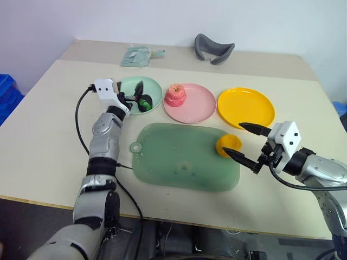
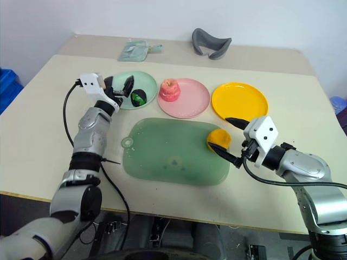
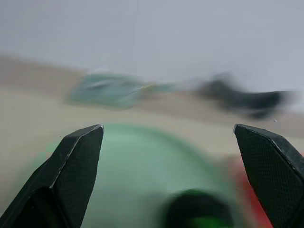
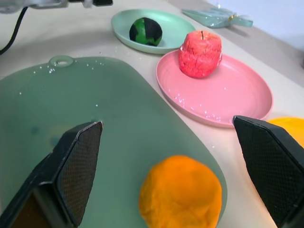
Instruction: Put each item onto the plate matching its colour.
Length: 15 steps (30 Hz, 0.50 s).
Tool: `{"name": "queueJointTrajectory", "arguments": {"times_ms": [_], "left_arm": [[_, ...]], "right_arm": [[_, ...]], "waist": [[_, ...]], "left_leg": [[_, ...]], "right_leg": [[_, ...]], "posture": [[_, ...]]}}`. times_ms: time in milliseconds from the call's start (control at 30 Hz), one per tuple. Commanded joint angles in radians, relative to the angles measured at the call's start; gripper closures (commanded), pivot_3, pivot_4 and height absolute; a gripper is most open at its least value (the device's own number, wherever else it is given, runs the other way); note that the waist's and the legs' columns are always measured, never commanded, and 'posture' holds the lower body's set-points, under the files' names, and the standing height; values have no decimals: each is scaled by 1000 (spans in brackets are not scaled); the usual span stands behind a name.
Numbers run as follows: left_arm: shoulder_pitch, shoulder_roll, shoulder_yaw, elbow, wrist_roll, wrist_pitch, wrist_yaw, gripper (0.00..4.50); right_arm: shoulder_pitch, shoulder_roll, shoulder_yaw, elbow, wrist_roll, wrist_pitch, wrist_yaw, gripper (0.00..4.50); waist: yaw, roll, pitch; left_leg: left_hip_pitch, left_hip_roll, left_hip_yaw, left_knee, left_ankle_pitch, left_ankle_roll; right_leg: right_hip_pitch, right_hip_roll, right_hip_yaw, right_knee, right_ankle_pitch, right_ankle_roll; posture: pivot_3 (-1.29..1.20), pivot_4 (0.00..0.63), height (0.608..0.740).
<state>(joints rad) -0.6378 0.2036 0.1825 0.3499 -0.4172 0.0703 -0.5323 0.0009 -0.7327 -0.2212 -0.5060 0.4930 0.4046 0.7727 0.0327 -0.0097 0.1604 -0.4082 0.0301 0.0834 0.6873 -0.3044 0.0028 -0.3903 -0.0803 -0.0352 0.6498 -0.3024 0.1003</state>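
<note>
A beige desk (image 1: pixel 43 135) carries three round plates in a row toward twelve o'clock, with a large sage-green mat (image 1: pixel 179 157) lying nearer.

The mint green plate (image 1: pixel 154 89) is at the eleven o'clock end. The dark green-and-black lumpy piece (image 4: pixel 146 31) rests in it. The left gripper (image 1: pixel 140 95) hangs right over this plate, its two black fingers spread wide apart and empty, the lumpy piece lying just beneath and between them.

The pink plate (image 1: pixel 198 108) sits in the middle of the row, and the pink-red apple (image 1: pixel 175 95) stands upright near its nine o'clock rim.

The yellow plate (image 1: pixel 246 108) is at the one o'clock end, bare.

The orange-yellow round fruit (image 1: pixel 228 145) lies on the mat's three o'clock edge, just short of the yellow plate. The right gripper (image 1: pixel 245 143) is level with it at three o'clock, fingers wide apart, one tip either side of the fruit, not closed on it.

A grey curved object (image 1: pixel 213 50) and a pale green packet (image 1: pixel 136 56) lie at the far edge.
</note>
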Motion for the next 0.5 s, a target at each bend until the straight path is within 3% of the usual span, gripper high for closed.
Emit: {"name": "queueJointTrajectory", "arguments": {"times_ms": [33,267,500], "left_arm": [[111,102,-81,-248,-91,117,-235,15],[289,368,-134,-477,-219,251,-625,15],[318,509,-147,-524,-222,280,-786,15]], "right_arm": [[-33,17,40,4,-2,-13,8,0],[-114,55,142,156,-81,-76,24,0],[-150,86,186,284,-129,-147,62,0]], "waist": [[-18,1,0],[-33,1,-1],[-19,1,-1]], "left_leg": [[0,0,0,0,0,0],[1,1,0,-2,1,-1],[1,0,0,-1,0,0]], "right_leg": [[0,1,0,0,0,0],[0,1,1,1,0,-1],[0,0,1,0,0,-1]], "posture": [[0,150,740],[0,150,740],[0,150,740]]}}
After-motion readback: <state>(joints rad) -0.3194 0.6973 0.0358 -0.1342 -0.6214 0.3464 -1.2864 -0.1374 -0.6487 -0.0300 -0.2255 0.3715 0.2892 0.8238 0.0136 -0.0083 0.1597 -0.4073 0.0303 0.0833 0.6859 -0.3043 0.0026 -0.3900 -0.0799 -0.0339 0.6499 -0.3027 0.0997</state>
